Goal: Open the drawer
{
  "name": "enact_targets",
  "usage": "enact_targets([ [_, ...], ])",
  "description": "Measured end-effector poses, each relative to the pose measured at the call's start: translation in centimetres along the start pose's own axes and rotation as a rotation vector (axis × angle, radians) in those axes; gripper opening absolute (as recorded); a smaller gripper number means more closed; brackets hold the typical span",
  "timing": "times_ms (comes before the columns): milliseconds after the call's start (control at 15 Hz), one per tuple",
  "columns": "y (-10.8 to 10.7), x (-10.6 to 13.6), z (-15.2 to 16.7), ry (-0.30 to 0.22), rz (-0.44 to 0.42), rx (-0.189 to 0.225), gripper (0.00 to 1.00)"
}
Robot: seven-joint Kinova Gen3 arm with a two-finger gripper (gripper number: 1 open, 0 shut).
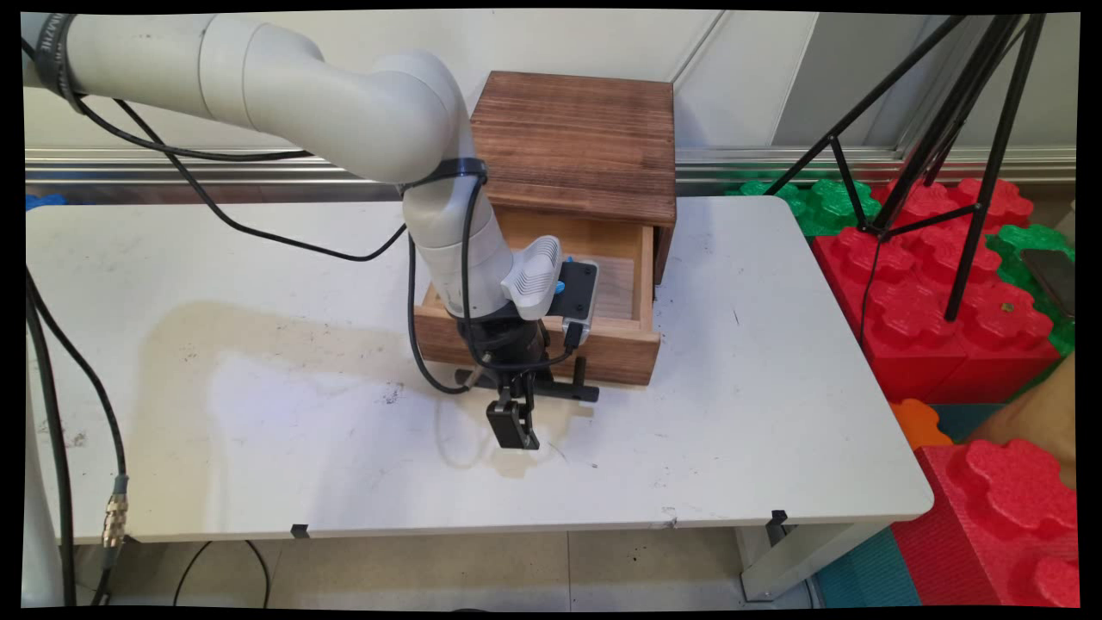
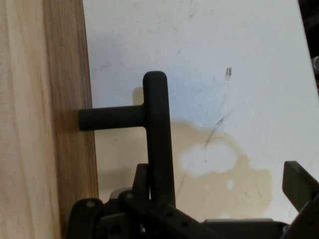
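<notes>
Here the black bar handle (image 1: 551, 389) on the front of the wooden drawer (image 1: 538, 344) is the thing nearest the gripper (image 1: 514, 424). The drawer stands pulled out of a dark wooden box (image 1: 575, 146) that sits at the far middle of the white table (image 1: 258, 430), and its pale inside shows from above. The handle juts from the drawer front on short posts and runs along it, just above the tabletop.

The gripper points down right in front of the drawer, at the handle's left part in the main view. In the hand view the bar (image 2: 158, 139) runs up from the gripper's linkage, with one post reaching across to the wood face (image 2: 70, 99); one finger (image 2: 299, 186) shows at the right edge, well apart from the bar. The claw looks spread wide with the bar between its fingers, gripping nothing, though the second finger is hidden behind the linkage.

Under the gripper the table bears a yellowish stain (image 1: 516, 461). To the right of the table lie red foam blocks (image 1: 947, 319) and green ones (image 1: 818, 202), with a black tripod (image 1: 947, 129) standing on them.
</notes>
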Motion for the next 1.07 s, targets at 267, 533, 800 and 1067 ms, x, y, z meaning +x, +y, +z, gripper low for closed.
enact_targets([
  [267, 0.8, 0.1, -0.1, 0.003, 0.000, -0.005, 1.00],
  [533, 1.9, 0.2, -0.3, 0.006, 0.001, -0.013, 1.00],
  [800, 2.6, 0.3, -0.5, 0.007, 0.001, -0.019, 1.00],
  [1067, 3.3, 0.3, -0.6, 0.008, 0.002, -0.023, 1.00],
])
